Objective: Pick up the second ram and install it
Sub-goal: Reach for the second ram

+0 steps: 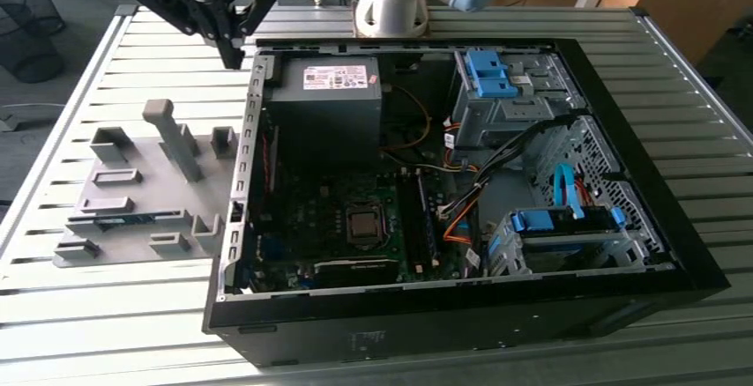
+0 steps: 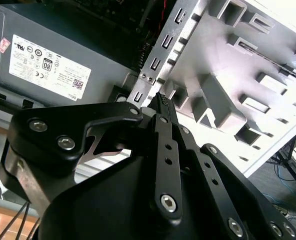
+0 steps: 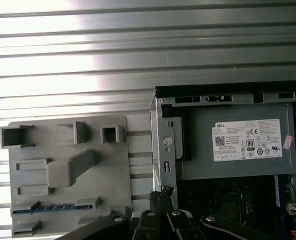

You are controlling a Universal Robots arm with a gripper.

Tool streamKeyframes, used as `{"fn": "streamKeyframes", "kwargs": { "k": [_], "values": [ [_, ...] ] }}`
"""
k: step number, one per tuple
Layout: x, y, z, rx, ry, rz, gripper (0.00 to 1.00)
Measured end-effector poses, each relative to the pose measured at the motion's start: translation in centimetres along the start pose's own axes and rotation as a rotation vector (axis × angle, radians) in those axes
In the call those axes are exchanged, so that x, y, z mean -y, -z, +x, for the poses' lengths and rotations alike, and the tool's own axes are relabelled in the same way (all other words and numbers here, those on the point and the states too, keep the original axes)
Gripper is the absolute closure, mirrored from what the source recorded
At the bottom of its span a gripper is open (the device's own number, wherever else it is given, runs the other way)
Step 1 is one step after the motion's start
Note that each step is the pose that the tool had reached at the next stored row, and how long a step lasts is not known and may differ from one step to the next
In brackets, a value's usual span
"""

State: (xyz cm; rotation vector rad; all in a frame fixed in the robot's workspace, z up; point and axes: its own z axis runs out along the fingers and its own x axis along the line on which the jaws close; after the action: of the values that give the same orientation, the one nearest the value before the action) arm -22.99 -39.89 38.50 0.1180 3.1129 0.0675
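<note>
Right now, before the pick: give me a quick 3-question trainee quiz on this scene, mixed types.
1. True or false: the gripper holds the second ram.
2. Where does the second ram sit? A) in a slot of the grey fixture beside the computer case; B) in a motherboard slot; C) on top of the drive bay.
3. Fill in: the gripper hangs near the case corner closest to the labelled grey ____.

Key
1. False: the ram lies in the fixture, apart from the gripper.
2. A
3. power supply
</note>
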Motion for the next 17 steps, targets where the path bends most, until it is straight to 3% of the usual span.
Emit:
{"fn": "streamKeyframes", "kwargs": {
  "k": [9, 17],
  "values": [
    [0.22, 0.02, 2.12, 0.0, 0.0, 0.0, 0.89],
    [1.82, 0.01, 4.34, 0.0001, 0.0, -0.0002, 0.89]
  ]
}}
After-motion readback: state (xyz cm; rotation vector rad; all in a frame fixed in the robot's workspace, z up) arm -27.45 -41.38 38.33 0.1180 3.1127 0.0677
